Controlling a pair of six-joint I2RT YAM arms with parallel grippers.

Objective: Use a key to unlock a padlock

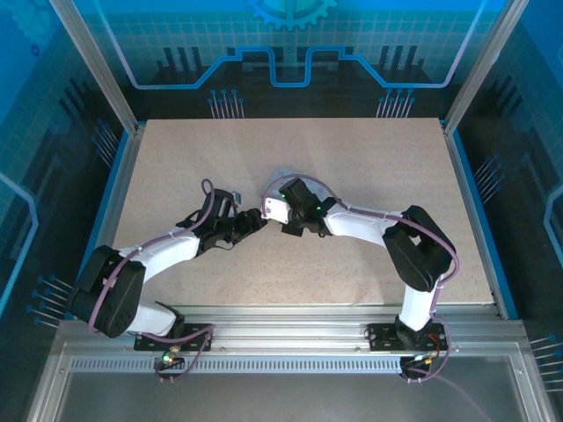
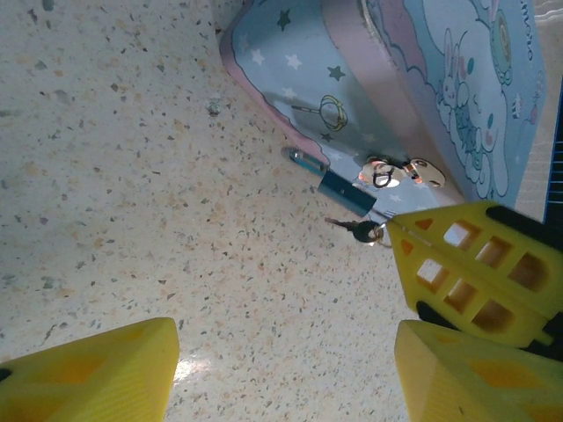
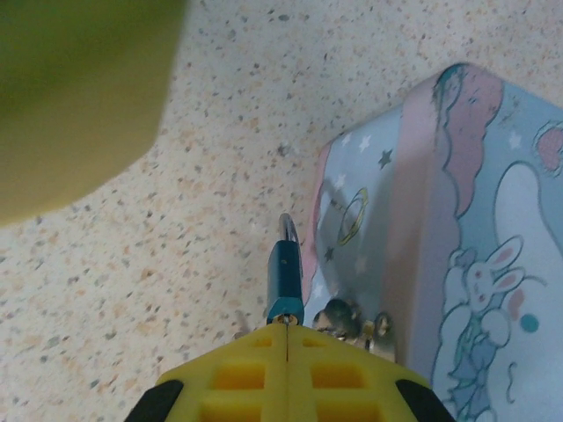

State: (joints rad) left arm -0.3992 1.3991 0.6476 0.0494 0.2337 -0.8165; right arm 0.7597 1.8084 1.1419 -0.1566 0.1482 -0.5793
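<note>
One padlock (image 2: pixel 345 192), one key (image 2: pixel 354 229), one cartoon-printed box (image 2: pixel 413 79), one table (image 2: pixel 132 176).

The beige, dark-speckled, stone-look tabletop (image 1: pixel 352 158) lies flat within a blue-edged frame. On it rests 1 pastel blue-and-pink box printed with stars and a cartoon rabbit (image 2: pixel 290 70). 1 small teal metal padlock (image 2: pixel 345 192) is held up at the right gripper's closed fingertips, beside the box.
</note>
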